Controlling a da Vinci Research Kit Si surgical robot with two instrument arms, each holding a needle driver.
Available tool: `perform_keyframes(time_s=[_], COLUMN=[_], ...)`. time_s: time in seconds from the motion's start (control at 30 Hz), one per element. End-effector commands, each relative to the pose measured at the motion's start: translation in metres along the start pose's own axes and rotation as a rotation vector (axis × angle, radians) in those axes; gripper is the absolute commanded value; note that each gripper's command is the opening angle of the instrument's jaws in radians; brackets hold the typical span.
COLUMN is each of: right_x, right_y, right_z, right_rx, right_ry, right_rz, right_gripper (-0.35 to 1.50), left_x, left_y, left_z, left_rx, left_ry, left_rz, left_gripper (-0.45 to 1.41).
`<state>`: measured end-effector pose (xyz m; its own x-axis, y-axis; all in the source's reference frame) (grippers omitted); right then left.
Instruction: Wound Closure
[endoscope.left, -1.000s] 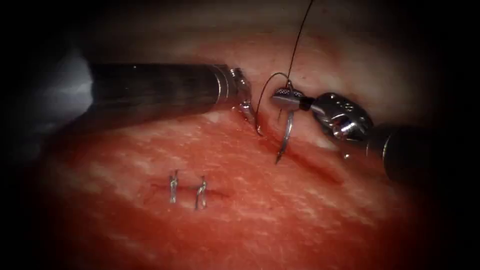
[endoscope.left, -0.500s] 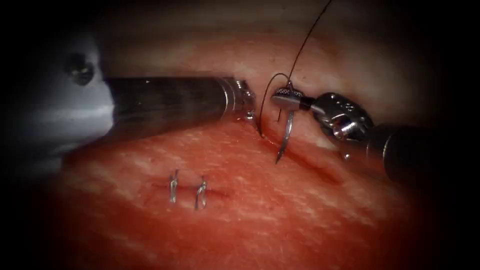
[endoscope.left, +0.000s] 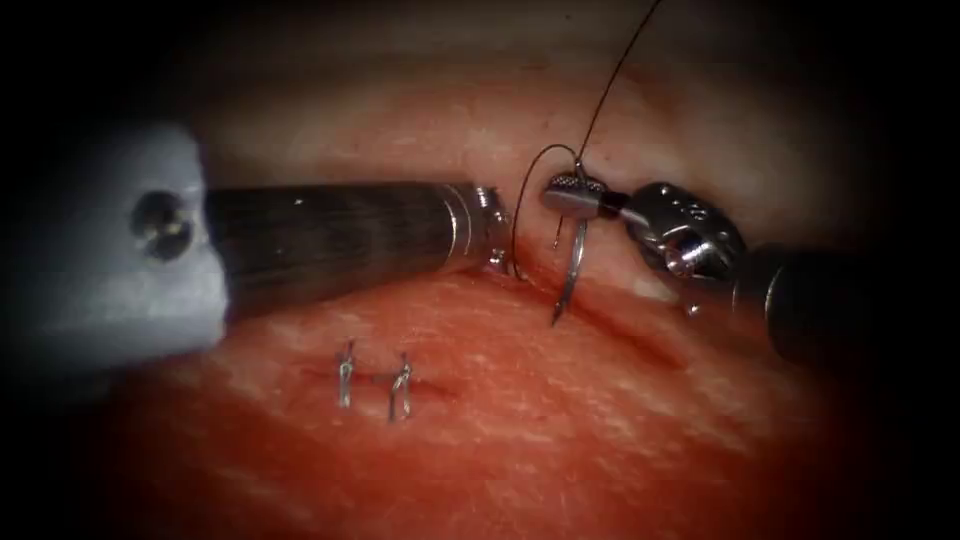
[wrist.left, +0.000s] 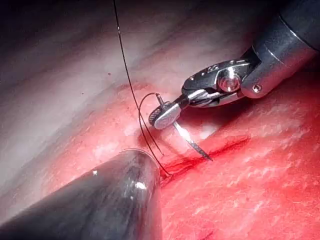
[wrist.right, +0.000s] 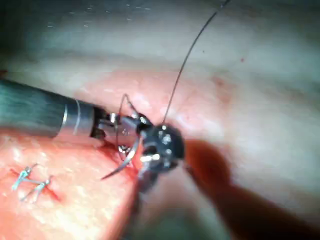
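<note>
Right claw (endoscope.left: 572, 193) grips the needle (endoscope.left: 571, 265) near its thread end, tip hanging free just above the cut (endoscope.left: 600, 315), while left claw (endoscope.left: 497, 245), hidden at the tissue (endoscope.left: 560, 440), sits just left.

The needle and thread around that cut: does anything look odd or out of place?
Nothing stands out. The right tool holds the needle near its thread end, point down and bare at the cut. The thread loops beside the left tool. Two finished stitches sit left.

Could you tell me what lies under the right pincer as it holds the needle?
Under the right pincer, the needle hangs with its point over the open cut in the tissue. The pincer covers the needle's gripped part.
</note>
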<state>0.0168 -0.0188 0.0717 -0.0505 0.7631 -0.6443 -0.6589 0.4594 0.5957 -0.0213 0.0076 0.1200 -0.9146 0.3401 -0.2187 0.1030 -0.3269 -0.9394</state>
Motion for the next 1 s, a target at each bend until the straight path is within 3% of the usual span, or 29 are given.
perform_keyframes(time_s=[0.03, 0.27, 0.57, 0.83, 1.0], right_x=[-0.0003, -0.0011, -0.0032, -0.0027, -0.0038], right_y=[0.0004, 0.0012, 0.0020, 0.0034, 0.0033], right_z=[0.0013, 0.0026, 0.0048, 0.0058, 0.0061], right_rx=[-0.001, -0.016, -0.037, -0.076, -0.080], right_ry=[0.008, 0.028, 0.049, 0.090, 0.094], right_rz=[-0.013, -0.038, -0.082, -0.166, -0.200], right_gripper=[-0.35, -0.35, -0.35, -0.35, -0.35], left_x=[0.0004, 0.0005, 0.0007, -0.0005, -0.0014], left_y=[-0.0002, 0.0020, 0.0044, 0.0051, 0.0058], left_z=[0.0005, -0.0005, -0.0007, -0.0007, -0.0011], left_rx=[-0.035, -0.092, -0.080, -0.056, -0.049], left_ry=[0.019, 0.043, 0.060, 0.074, 0.084], left_rz=[0.012, 0.054, 0.068, 0.087, 0.098], left_gripper=[-0.45, -0.45, -0.45, -0.45, -0.45])
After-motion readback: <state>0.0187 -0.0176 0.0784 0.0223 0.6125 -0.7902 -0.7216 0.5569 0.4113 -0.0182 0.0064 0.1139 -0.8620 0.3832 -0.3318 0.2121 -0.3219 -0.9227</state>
